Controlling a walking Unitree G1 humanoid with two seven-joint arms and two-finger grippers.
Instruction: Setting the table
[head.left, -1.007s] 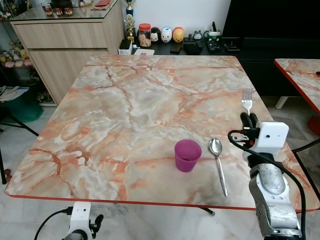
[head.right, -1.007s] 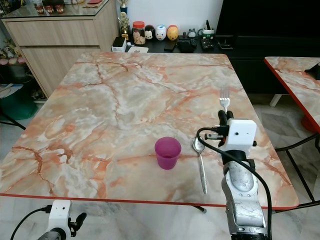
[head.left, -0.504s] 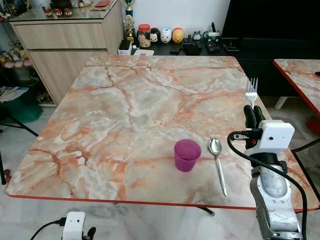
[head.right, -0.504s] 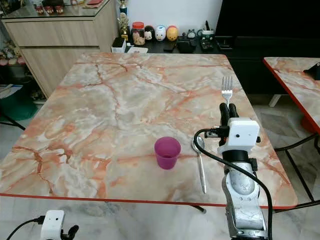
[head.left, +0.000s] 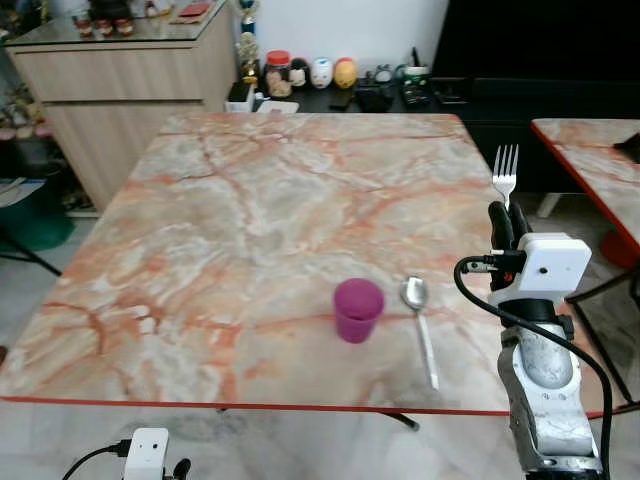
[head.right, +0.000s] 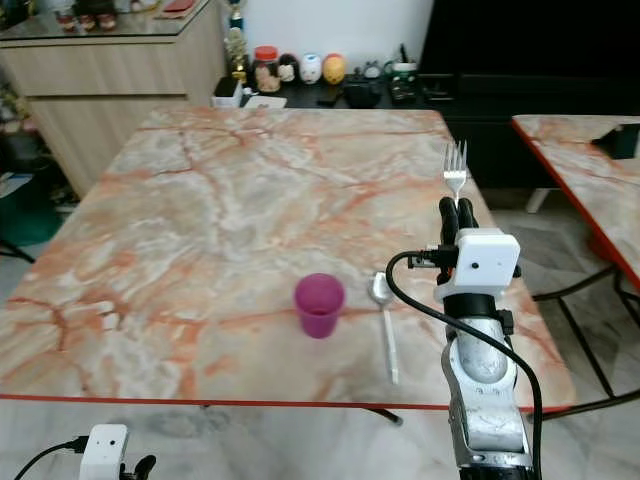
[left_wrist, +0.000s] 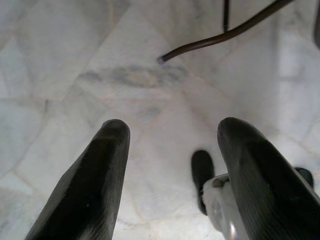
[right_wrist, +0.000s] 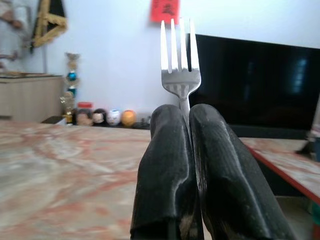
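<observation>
My right gripper is shut on a silver fork and holds it upright, tines up, above the table's right edge. The right wrist view has the fork rising from between the two black fingers. On the marble table a purple cup stands near the front edge, and a silver spoon lies just to its right, bowl pointing away from me. My left gripper hangs open below the table's front edge, over the floor.
A wooden sideboard stands at the back left. A low dark cabinet with jars and figurines runs behind the table. A second marble table with a red edge stands to the right. The floor is pale tile.
My right gripper has lifted the fork higher. The camera has shifted, so the table, cup and spoon sit further left in the picture.
</observation>
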